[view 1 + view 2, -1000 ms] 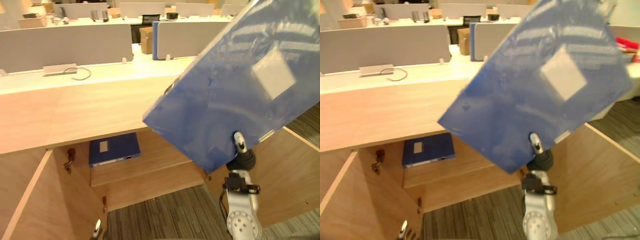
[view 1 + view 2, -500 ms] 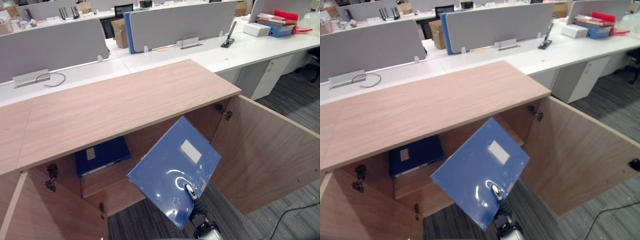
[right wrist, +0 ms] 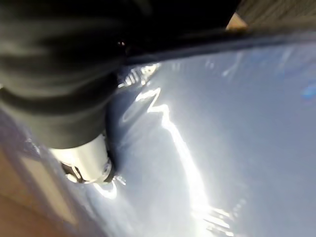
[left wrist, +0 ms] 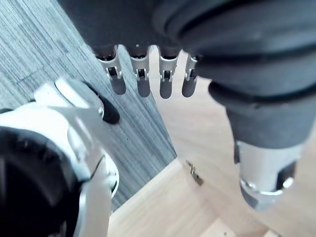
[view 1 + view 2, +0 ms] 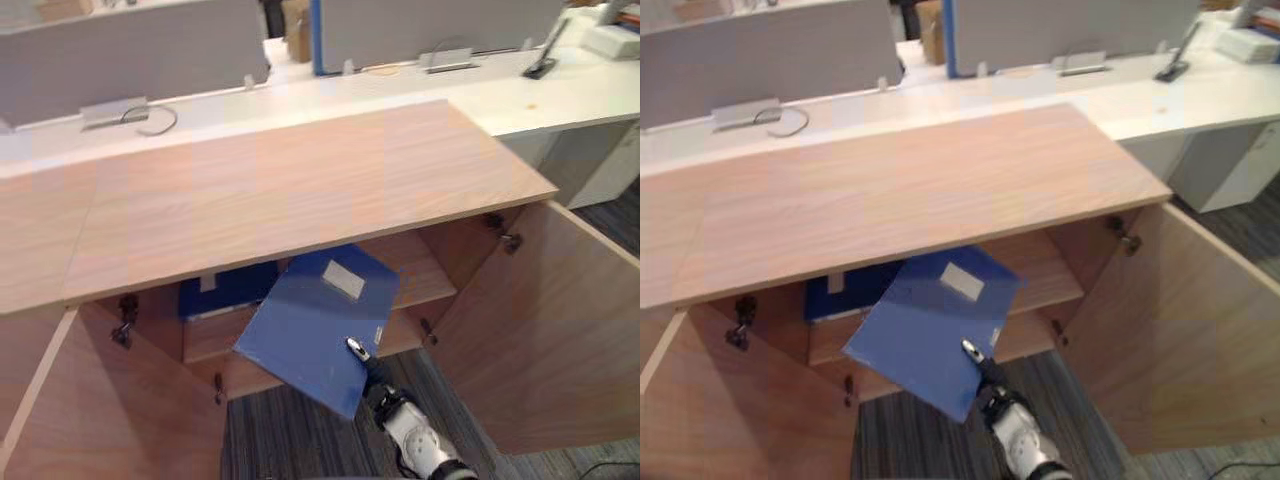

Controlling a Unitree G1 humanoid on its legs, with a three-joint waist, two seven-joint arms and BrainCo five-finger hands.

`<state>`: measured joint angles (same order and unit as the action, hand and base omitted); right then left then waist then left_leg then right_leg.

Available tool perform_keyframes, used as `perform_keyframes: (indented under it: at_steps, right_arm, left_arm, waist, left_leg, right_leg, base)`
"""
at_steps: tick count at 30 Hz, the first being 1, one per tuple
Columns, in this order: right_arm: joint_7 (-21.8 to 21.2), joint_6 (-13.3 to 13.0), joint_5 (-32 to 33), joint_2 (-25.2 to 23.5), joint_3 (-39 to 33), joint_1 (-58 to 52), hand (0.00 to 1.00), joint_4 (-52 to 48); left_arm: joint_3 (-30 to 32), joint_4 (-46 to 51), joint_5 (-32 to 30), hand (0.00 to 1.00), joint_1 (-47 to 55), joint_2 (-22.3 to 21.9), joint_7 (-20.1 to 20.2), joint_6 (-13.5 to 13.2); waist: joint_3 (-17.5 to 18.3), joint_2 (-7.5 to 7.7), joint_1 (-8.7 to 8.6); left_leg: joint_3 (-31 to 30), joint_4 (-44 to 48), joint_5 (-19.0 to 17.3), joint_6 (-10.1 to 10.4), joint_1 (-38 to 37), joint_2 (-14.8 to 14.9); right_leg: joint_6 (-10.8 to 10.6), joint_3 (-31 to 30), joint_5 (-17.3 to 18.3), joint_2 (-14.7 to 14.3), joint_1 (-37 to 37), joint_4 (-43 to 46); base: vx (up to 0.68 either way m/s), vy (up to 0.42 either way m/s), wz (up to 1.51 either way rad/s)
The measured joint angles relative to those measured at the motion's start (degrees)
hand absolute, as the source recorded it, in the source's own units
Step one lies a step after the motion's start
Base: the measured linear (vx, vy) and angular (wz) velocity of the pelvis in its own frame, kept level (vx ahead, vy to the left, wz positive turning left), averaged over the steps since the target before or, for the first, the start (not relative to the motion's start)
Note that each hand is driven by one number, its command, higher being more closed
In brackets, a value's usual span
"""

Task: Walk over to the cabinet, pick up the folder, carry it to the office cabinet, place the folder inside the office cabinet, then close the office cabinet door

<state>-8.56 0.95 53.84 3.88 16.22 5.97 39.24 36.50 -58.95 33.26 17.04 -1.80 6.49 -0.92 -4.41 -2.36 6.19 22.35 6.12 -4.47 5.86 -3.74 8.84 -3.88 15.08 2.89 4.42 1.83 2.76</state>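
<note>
My right hand [image 5: 379, 391] is shut on the near corner of a blue folder [image 5: 310, 335] with a white label, the thumb [image 3: 86, 165] pressed on its glossy cover [image 3: 207, 148]. The folder tilts up and away, and its far edge reaches under the wooden top [image 5: 280, 190] of the office cabinet, over the inner shelf [image 5: 425, 275]. Both cabinet doors stand open: the left door [image 5: 110, 410] and the right door [image 5: 560, 330]. My left hand [image 4: 143, 81] hangs open over the carpet beside a door, touching nothing.
A second blue folder [image 5: 222, 290] lies on the shelf at the left inside the cabinet. White desks with grey dividers [image 5: 130, 60] run behind the cabinet. Grey carpet [image 5: 290, 440] lies between the doors.
The folder has come down from high in front of the camera to the cabinet opening and moved forward, its far edge now under the top. The view has also shifted.
</note>
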Motion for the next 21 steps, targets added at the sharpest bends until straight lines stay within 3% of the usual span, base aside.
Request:
perform_keyframes:
  at_steps: [2,4,5,7,8,9,12,15,21]
  right_arm:
    - [0.89,-0.10,-0.86,0.08,-4.08,5.97,1.00,3.31]
    - [2.93,-0.75,-0.37,0.49,-10.53,13.47,1.00,6.10]
    - [3.64,-0.96,0.17,0.83,-12.10,14.53,1.00,5.90]
    - [5.94,-1.91,2.80,2.91,-17.54,18.60,1.00,4.07]
    - [6.47,-2.28,3.51,3.58,-18.72,20.05,1.00,3.41]
    - [7.08,-2.98,3.76,4.13,-21.44,23.40,1.00,2.33]
    - [8.99,-4.66,5.99,6.39,-28.12,30.88,1.00,0.38]
    - [10.92,-5.14,8.38,8.06,-30.90,37.28,1.00,0.37]
    - [14.97,-5.40,10.30,14.66,-34.86,49.38,1.00,1.65]
  left_arm:
    - [-0.70,0.24,0.03,0.00,-1.15,1.18,0.00,-0.01]
    - [-2.04,0.30,0.10,0.00,-1.79,2.31,-0.03,0.02]
    - [-2.35,0.36,0.15,0.00,-1.78,2.26,-0.04,0.02]
    - [-5.31,0.64,0.27,0.00,-1.13,1.48,-0.03,0.25]
    - [-6.37,0.90,0.29,0.00,-0.70,1.17,-0.03,0.35]
    - [-7.85,1.65,0.34,0.00,-0.26,0.61,0.04,0.52]
    - [-10.19,5.79,1.32,0.00,-0.35,0.12,0.43,0.38]
    - [-11.44,7.88,2.24,0.00,-0.28,0.31,0.91,0.44]
    - [-13.66,11.37,5.55,0.00,-0.33,1.51,2.58,0.55]
  waist:
    - [-3.23,-0.18,0.47]
    - [-7.59,-0.92,0.98]
    - [-8.36,-1.39,1.20]
    - [-9.55,-2.79,1.20]
    - [-9.65,-3.04,1.17]
    - [-9.98,-3.22,0.94]
    - [-12.89,-3.52,0.53]
    - [-14.36,-4.82,0.75]
    - [-17.44,-5.65,1.10]
  left_leg:
    - [-4.18,6.70,-1.86,-1.51,4.48,1.18]
    - [-9.95,20.83,-3.67,-3.77,12.28,2.75]
    - [-10.94,23.96,-3.67,-3.77,13.92,3.16]
    - [-13.35,34.18,-4.02,-4.22,20.98,2.87]
    - [-13.35,33.66,-4.31,-4.36,21.24,2.25]
    - [-12.60,31.25,-6.31,-3.06,21.05,0.90]
    - [-10.33,30.75,-10.81,-3.76,21.58,-2.65]
    - [-10.05,37.44,-15.49,-4.92,26.99,-3.30]
    - [-9.53,49.06,-18.91,-6.89,38.71,-3.47]
  right_leg:
    - [0.21,2.48,0.42,0.29,0.26,0.36]
    - [0.77,5.32,2.49,0.72,0.12,3.94]
    - [0.82,6.06,3.47,1.10,-0.15,5.71]
    - [0.72,7.58,8.12,4.34,-4.57,15.86]
    - [0.32,7.86,9.25,5.66,-7.02,19.07]
    - [-0.32,8.01,11.32,8.51,-11.19,25.12]
    - [-1.33,7.35,15.94,15.32,-17.47,36.78]
    - [-1.90,6.34,19.33,18.68,-23.29,44.47]
    - [-1.69,2.58,21.78,22.49,-35.84,56.06]
  base:
    - [-0.03,-0.063,0.67]
    - [-0.08,-0.036,0.59]
    - [-0.05,0.031,0.62]
    - [-0.03,0.130,0.45]
    - [-0.02,0.240,0.07]
    - [-0.01,0.211,0.01]
    - [-0.06,0.190,0.20]
    - [-0.12,0.129,0.09]
    - [-0.10,0.087,0.03]
